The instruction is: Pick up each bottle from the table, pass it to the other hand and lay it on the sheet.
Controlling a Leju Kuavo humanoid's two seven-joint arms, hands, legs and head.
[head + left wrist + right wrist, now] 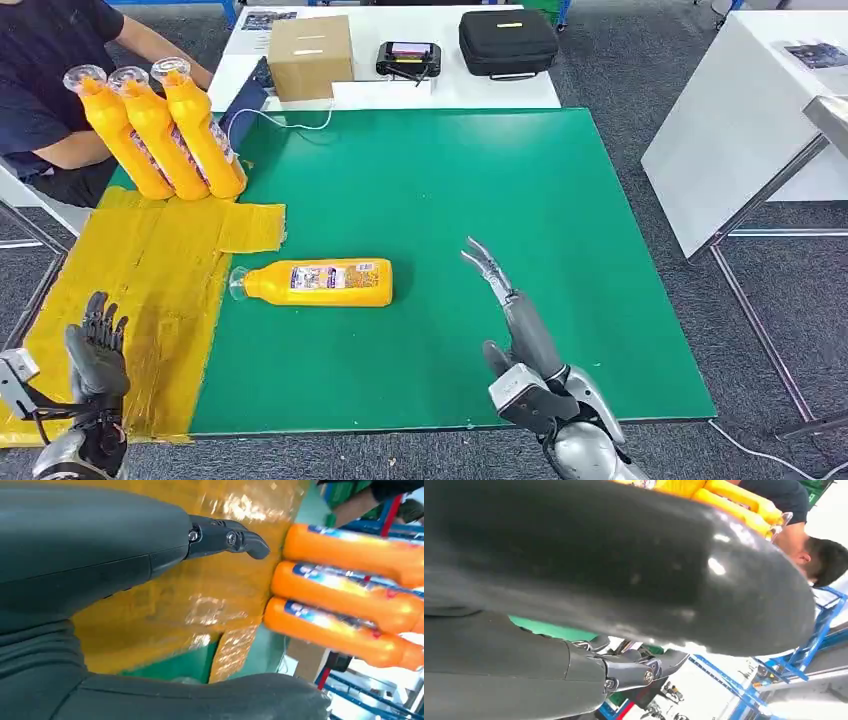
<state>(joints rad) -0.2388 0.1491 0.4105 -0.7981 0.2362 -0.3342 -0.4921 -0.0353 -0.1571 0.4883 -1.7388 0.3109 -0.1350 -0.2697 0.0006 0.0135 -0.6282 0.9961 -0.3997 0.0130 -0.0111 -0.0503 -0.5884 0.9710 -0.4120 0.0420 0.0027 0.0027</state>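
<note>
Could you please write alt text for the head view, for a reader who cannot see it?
One orange plastic bottle lies on its side on the green table mat, between the robot's empty left hand and empty right hand. Three more orange bottles stand side by side on the yellow taped sheet.

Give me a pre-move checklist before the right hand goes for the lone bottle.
1. Right hand empty, fingers apart: ok.
2. Left hand empty for the handover: ok.
3. Lone bottle lying on the green mat, open space around it: ok.
4. Free space on the yellow sheet near the three bottles: ok.
5. Person beside those bottles, close to the sheet: not ok.
6. Lone bottle's cap tight: cannot tell.
</note>
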